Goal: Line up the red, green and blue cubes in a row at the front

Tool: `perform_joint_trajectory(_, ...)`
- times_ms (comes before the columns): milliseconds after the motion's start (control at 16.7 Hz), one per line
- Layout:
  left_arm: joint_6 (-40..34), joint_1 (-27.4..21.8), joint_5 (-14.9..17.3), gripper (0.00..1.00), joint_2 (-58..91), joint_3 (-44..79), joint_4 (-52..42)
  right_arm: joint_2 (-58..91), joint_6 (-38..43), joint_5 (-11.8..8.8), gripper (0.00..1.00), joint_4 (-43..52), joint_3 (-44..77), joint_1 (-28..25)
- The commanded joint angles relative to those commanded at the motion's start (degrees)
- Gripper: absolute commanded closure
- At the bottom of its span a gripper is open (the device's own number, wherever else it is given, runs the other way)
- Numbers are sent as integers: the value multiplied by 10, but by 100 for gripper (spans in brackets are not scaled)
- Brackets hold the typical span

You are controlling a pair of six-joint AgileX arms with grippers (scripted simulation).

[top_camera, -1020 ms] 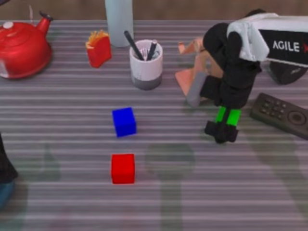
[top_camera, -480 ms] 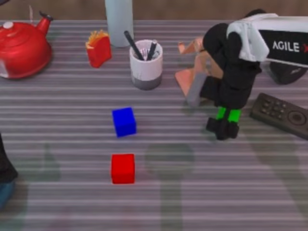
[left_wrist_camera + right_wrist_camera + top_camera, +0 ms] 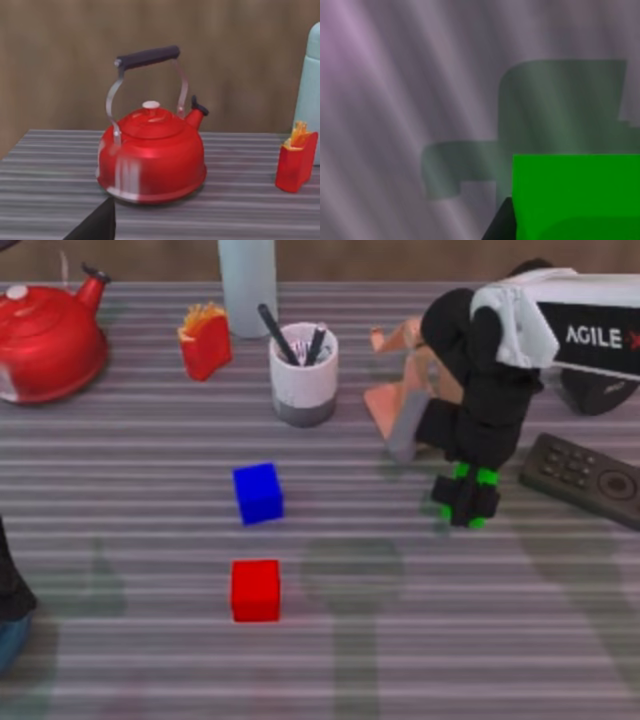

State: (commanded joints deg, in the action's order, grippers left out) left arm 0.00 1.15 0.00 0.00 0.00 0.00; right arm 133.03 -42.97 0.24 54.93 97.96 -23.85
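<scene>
Right claw [image 3: 466, 502], top view: low over the right half of the striped surface [image 3: 140, 440], fingers clamped on the green cube [image 3: 467, 477], which shows only as green slivers between the dark fingers. The row-in-progress lies to the claw's left: red cube [image 3: 255, 590] near the front edge, blue cube [image 3: 258, 492] just behind it, the two apart. The carry therefore runs leftward and frontward; the right arm is the nearer one. Left arm parked at the far left edge, its dark claw tip in sight.

Left wrist view: red kettle [image 3: 150, 150], fries box [image 3: 296, 161] and pale blue bottle; no cubes, one dark finger visible.

Right wrist view: green cube [image 3: 575, 195] fills the lower corner, tight against the camera, a dark finger edge beside it; striped surface and the arm's shadow beyond.
</scene>
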Motion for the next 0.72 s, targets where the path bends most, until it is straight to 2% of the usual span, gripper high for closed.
perform_joint_trajectory(480, 0, 0, 0, 0, 0, 0, 0, -7, 2, -1, 100, 6, 1, 1)
perform_joint_trajectory(720, 0, 0, 0, 0, 0, 0, 0, -24, 2, -2, 100, 68, 46, -1)
